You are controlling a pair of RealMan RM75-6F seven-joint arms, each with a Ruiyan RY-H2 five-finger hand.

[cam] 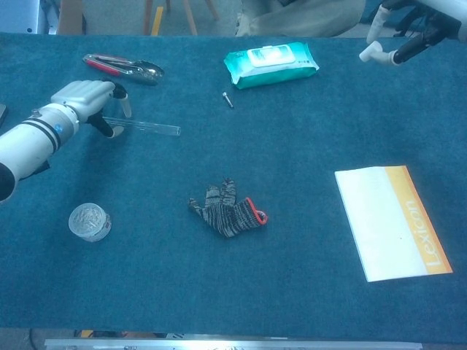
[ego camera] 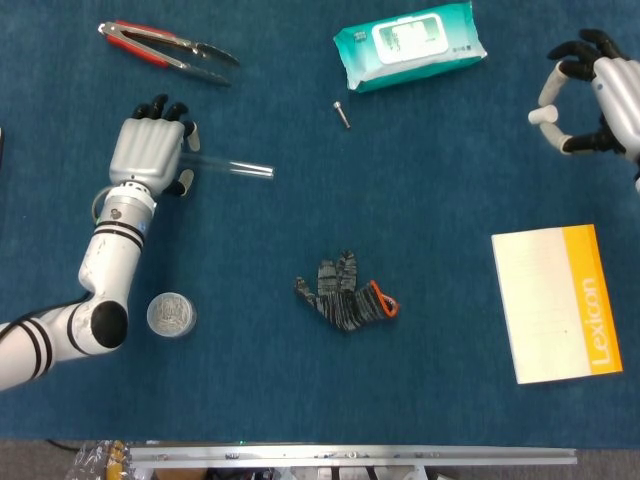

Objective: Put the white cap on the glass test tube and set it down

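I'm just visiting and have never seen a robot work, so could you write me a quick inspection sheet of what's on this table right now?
Surface: blue cloth table.
Job's things: glass test tube lying flat on the table; white cap in the right hand.
Clutter: red-handled tongs, wet wipes pack, small screw, knitted glove, round foil-topped cup, Lexicon booklet.
Hands: left hand over the tube's near end, grip unclear; right hand raised, pinching the cap.
Cables: a black cable along the left arm.
Surroundings: chair legs beyond the far edge.
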